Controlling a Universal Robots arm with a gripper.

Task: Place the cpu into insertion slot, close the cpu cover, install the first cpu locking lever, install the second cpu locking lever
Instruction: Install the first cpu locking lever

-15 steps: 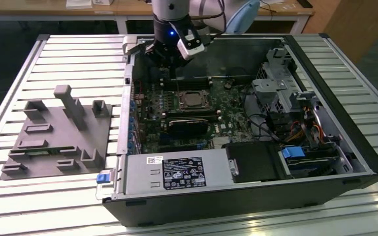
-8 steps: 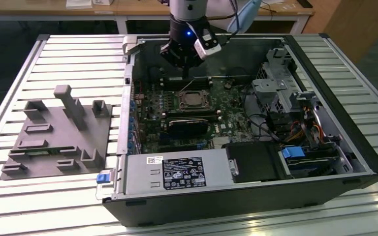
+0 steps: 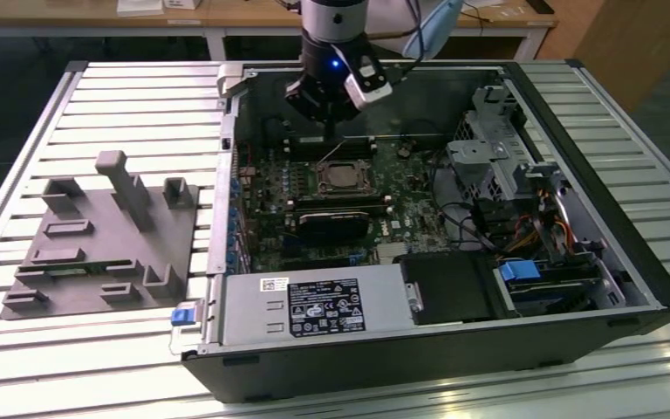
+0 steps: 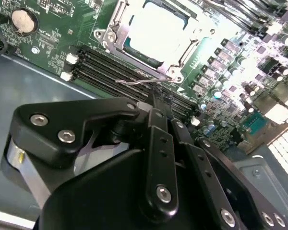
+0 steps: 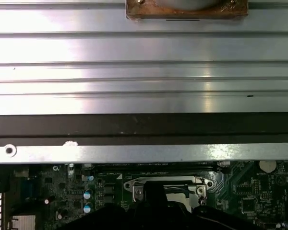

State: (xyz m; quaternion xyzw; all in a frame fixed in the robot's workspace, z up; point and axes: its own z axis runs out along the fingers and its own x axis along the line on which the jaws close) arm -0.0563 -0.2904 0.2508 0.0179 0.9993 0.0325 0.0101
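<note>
The cpu (image 4: pixel 156 28) lies in the insertion slot (image 3: pixel 341 177) on the green motherboard, its silver face bright. The cpu cover (image 4: pixel 184 56) is down flat around it, framing the chip. A thin wire locking lever (image 4: pixel 134 81) runs along the socket's edge on the memory-slot side, slightly raised. My gripper (image 4: pixel 156 98) hangs just beside that lever, its fingers drawn together with nothing visibly between them. In the exterior view the gripper (image 3: pixel 332 140) stands over the board just behind the socket. The first wrist view shows the socket frame (image 5: pixel 168 184) with the dark gripper (image 5: pixel 156 194) in front.
The open computer case (image 3: pixel 614 262) lies on a slatted metal table. Black memory slots (image 4: pixel 110 67) run beside the lever. A black block (image 3: pixel 332 225), a power supply (image 3: pixel 311 307) and a drive cage (image 3: pixel 492 161) crowd the board. A grey fixture (image 3: pixel 102 236) sits at the exterior view's left.
</note>
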